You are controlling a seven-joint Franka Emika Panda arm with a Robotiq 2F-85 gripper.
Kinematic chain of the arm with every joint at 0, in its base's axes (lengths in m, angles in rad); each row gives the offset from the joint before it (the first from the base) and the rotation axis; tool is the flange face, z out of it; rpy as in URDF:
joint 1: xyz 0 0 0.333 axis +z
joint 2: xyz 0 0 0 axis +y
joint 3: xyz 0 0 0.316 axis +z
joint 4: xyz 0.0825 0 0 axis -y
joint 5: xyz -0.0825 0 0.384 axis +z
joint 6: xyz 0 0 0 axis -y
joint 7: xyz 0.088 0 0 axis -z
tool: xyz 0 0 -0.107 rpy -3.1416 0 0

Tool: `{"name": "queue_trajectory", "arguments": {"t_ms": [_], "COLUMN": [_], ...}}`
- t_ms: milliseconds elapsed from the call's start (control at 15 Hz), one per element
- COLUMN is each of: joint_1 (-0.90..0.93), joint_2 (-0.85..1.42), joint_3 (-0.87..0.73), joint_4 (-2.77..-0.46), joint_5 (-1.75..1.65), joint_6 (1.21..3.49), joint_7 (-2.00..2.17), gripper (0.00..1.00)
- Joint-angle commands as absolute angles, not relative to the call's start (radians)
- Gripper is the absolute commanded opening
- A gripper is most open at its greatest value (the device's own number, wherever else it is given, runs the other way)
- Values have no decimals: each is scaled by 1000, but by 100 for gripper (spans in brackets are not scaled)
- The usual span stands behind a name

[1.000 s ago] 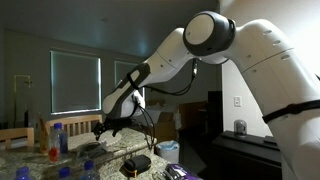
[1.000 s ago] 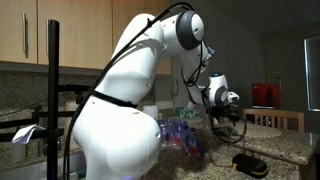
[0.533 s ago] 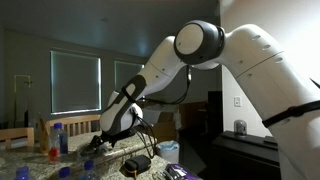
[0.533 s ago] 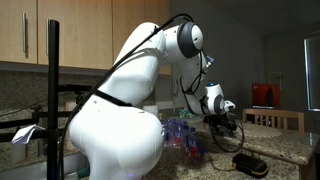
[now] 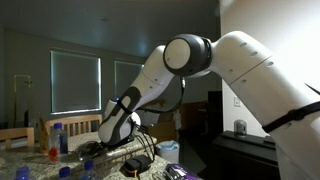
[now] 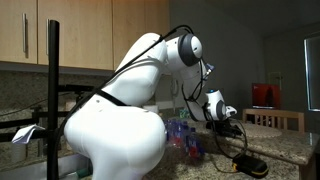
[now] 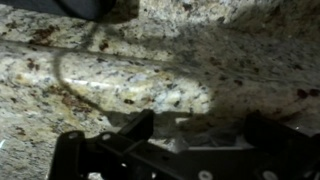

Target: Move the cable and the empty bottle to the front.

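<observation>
Biggest worry from here: snagging just one loop of the cable (image 6: 249,164) and dragging the rest into the bottles (image 5: 57,140), easy to tip when packed that close. Also possible: pinching bare granite instead of thin cord, hard to spot against the speckled bench (image 7: 200,60). As for the pincer (image 5: 96,148): down at bench level, spread wide, holding nothing and touching nothing as far as visible; some clear plastic between the jaws in the wrist view. Cable lying dark and bunched just beside it, seemingly toward the bench's near edge. Bottles blue-capped, grouped further along the bench. Can't pick out the empty one. Neither move started, judging by the layout.
</observation>
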State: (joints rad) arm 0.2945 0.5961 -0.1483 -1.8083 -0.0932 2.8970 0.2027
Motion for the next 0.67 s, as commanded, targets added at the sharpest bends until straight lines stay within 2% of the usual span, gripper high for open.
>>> {"name": "queue_trajectory", "arguments": {"t_ms": [0,200,600], "joint_1": [264,209,181], "joint_2": [599,569,597], "joint_3": [-108,-24,20], "joint_4": [-1773,-1738,-1634], "joint_5": [-81,-34,-6], "joint_6": [2849,2805,2734], "joint_7": [205,171,181], "gripper": [100,100,100]}}
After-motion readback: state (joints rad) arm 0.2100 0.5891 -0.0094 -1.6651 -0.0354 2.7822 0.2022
